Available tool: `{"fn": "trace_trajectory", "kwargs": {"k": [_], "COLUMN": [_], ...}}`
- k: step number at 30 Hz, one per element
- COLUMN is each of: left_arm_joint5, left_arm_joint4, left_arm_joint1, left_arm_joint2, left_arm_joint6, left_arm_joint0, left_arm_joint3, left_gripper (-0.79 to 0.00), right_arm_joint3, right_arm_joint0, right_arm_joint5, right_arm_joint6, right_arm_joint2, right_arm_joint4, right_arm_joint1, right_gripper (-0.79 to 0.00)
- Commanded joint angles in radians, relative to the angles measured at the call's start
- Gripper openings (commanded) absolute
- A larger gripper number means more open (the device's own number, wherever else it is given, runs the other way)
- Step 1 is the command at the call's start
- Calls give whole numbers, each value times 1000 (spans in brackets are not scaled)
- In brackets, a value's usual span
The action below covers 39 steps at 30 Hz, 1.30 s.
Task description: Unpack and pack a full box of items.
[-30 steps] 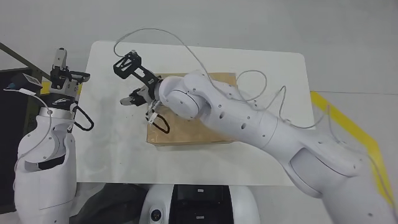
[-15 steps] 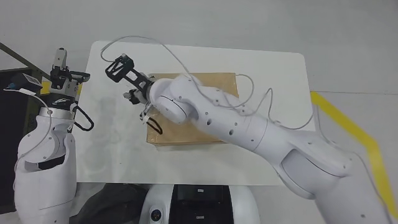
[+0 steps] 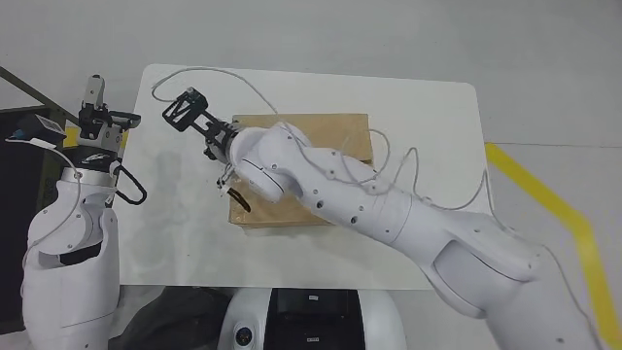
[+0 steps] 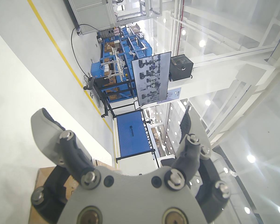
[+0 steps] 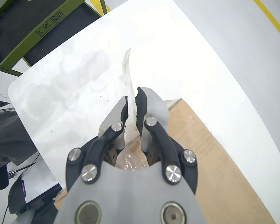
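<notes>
Right fingers (image 3: 178,109) hover at 10 o'clock of the box (image 3: 330,124) over the table (image 3: 428,117) from above; left wrist: left fingers (image 4: 46,127) spread, empty; right wrist: its pair pinch a clear strip (image 5: 128,71), which could tear or slip if yanked.

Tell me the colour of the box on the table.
Plain brown cardboard; the box shows best in the top view.

- The box (image 3: 335,126) sits on the tabletop (image 3: 428,107), near its middle.
- The right hand (image 5: 131,97) is at the box's left edge, pointing out over the tabletop's left part.
- A film strip (image 5: 127,71) is caught in the right hand and runs out ahead of it.
- The left hand (image 4: 115,114) is off the tabletop's left edge, well apart from the box.
- A rack (image 5: 49,24) stands beyond that edge.
</notes>
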Motion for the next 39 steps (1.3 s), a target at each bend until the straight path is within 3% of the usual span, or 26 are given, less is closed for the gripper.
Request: {"fn": "trace_trajectory", "kwargs": {"k": [1, 19, 27, 31, 35, 39], "left_arm_joint5": [0, 0, 0, 0, 0, 0], "left_arm_joint4": [0, 0, 0, 0, 0, 0], "left_arm_joint1": [0, 0, 0, 0, 0, 0], "left_arm_joint2": [0, 0, 0, 0, 0, 0], "left_arm_joint6": [0, 0, 0, 0, 0, 0], "left_arm_joint0": [0, 0, 0, 0, 0, 0], "left_arm_joint3": [0, 0, 0, 0, 0, 0], "left_gripper": [0, 0, 0, 0, 0, 0], "right_arm_joint3": [-16, -158, -139, -127, -117, -108], "right_arm_joint0": [-12, -134, -153, -159, -169, -178], "right_arm_joint5": [-2, -50, -59, -45, -25, -18], "right_arm_joint6": [-8, 68, 102, 109, 121, 137], "right_arm_joint2": [10, 62, 60, 57, 51, 49], "right_arm_joint4": [-18, -227, -289, -336, -396, -443], "right_arm_joint1": [1, 22, 4, -7, -17, -27], "right_gripper": [0, -55, -172, -188, -345, -397]}}
